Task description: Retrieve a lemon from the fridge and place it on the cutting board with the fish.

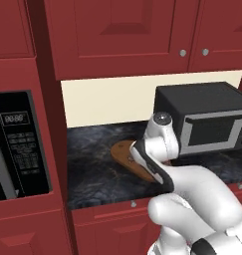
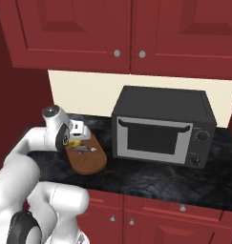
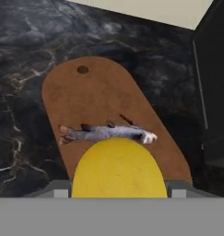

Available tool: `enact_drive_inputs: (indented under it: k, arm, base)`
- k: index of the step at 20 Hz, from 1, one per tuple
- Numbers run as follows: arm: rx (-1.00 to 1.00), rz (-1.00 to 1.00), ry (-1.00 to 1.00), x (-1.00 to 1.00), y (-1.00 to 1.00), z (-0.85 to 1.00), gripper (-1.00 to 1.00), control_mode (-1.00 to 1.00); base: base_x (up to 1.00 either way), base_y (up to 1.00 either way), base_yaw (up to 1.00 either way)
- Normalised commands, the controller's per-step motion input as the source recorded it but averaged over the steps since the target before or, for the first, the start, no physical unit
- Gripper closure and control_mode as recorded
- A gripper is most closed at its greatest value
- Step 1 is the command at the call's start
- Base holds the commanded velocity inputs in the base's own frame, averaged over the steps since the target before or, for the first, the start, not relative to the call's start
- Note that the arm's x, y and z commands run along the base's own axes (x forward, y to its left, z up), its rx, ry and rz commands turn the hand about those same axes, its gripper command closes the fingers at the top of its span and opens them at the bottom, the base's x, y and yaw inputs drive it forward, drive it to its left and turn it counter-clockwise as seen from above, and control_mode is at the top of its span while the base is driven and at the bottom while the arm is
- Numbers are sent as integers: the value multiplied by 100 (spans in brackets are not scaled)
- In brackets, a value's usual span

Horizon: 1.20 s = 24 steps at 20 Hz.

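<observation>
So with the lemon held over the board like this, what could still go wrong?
The round yellow lemon, held in the gripper, hangs right by the slim grey fish on the oval brown wooden cutting board. Lowered straight, it may press or shove the fish. Released, the round fruit could roll off onto the dark marbled counter.

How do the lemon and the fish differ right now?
The lemon is round and plain yellow; the fish is slim, long and greyish. The fish lies flat on the board; the lemon sits in the claw right by the fish. In the hand view the lemon looks far bigger, being closer. Both are over the board.
</observation>
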Motion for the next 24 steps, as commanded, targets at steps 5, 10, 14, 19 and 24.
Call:
enact_drive_inputs:
  k: [5, 10, 14, 19, 24]
  arm:
    - [0, 0, 1, 64, 3, 0, 100, -100]
    - [0, 0, 7, 42, 12, -3, 100, -100]
    - [0, 0, 3, 28, 16, -16, 100, -100]
    - [0, 0, 5, 22, 8, -21, 100, -100]
    - [0, 0, 7, 11, 1, -29, 100, -100]
  base:
    - [0, 0, 0]
    - [0, 0, 0]
    - [0, 0, 0]
    - [0, 0, 0]
    - [0, 0, 0]
